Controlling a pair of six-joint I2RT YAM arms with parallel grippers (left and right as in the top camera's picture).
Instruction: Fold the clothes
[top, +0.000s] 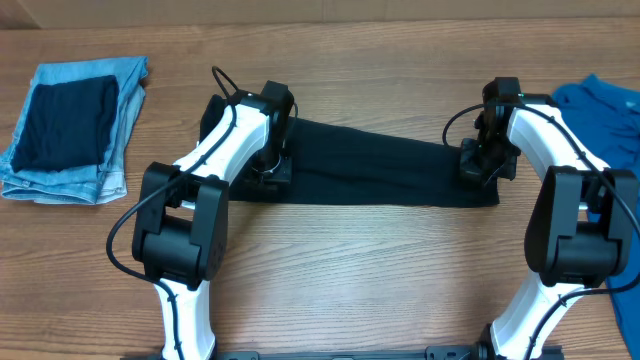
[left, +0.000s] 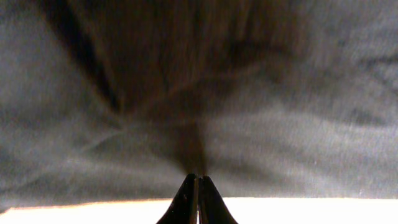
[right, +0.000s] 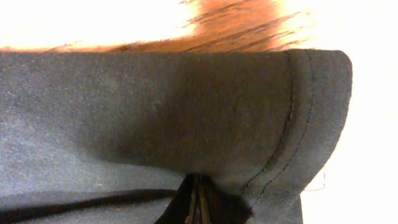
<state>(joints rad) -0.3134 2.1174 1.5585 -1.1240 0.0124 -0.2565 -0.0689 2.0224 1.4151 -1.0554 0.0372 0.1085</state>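
So the black T-shirt (top: 380, 165) is lying dead centre on the wooden table (top: 350, 270), bunched into a long flat band that runs roughly 9 to 3 o'clock, sagging a bit toward the 3 end.

The left gripper (top: 268, 165) is down on the 9 o'clock end. In its wrist cam the fingers are pressed tight together, and the creases in the cloth run across, not down to the tips, so it looks shut over the fabric, not pinched on it.

The right gripper (top: 478, 160) is on the 3 o'clock end, jaws together too, with the stitched hem (right: 292, 118) just to the right of the tips.

Further out, a folded pair of jeans (top: 125, 110) sits at 10 o'clock with a dark folded cloth (top: 65, 125) on top. A bright blue garment (top: 600, 105) is at the 2 o'clock edge.
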